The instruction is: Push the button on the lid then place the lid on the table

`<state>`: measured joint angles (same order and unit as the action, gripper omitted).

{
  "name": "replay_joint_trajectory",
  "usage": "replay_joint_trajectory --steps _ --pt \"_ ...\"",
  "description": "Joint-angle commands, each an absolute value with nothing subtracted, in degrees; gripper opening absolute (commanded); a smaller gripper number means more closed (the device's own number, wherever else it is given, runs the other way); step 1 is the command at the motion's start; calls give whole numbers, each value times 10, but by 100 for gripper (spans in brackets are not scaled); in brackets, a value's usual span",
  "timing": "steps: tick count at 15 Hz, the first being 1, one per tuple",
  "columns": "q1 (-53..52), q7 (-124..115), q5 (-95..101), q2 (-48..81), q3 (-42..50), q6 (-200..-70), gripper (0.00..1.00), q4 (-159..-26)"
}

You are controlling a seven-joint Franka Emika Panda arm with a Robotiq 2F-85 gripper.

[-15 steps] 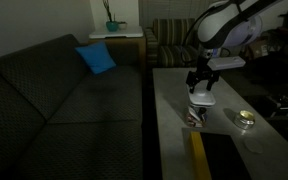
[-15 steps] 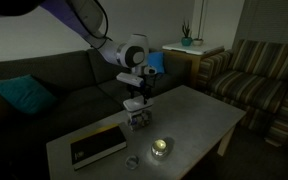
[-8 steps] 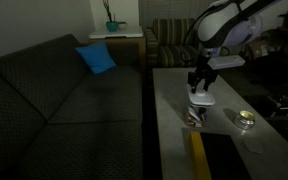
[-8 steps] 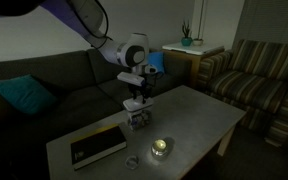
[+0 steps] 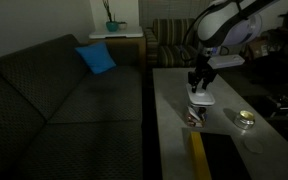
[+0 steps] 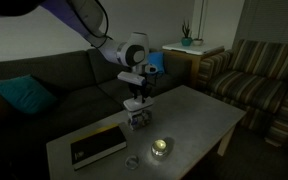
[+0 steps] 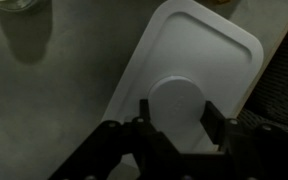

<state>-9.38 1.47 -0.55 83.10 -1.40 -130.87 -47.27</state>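
The white lid (image 7: pixel 199 45) sits on a patterned container (image 5: pixel 196 117) (image 6: pixel 138 120) on the pale grey table (image 5: pixel 172 100) (image 6: pixel 199 112). Both exterior views show my gripper (image 5: pixel 200 92) (image 6: pixel 137 99) coming straight down onto the lid (image 5: pixel 201 100) (image 6: pixel 137 106). In the wrist view the gripper (image 7: pixel 177 112) straddles the lid's raised round button (image 7: pixel 179 98). Its dark fingers (image 7: pixel 144 108) press against the button's two sides, so the gripper is shut on it. The container is hidden under the lid in that view.
A small round tin (image 5: pixel 246 119) (image 6: pixel 161 148) stands on the table near the container. A dark book (image 6: pixel 97 146) lies at one end of the table. A dark sofa (image 5: pixel 64 100) with a blue cushion (image 5: pixel 96 58) runs alongside, and a striped armchair (image 6: pixel 259 90) stands beyond.
The fingers have drawn inward onto the button's sides. The arm and the lid stay where they were.
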Motion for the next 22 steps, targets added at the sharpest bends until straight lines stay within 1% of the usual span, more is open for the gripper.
replay_joint_trajectory --steps 1,14,22 --pt "-91 23 -5 818 -16 -1327 29 -493" --pt "-92 25 -4 778 -16 -1337 29 -545" --pt "-90 29 0 683 -13 -1378 29 -670"
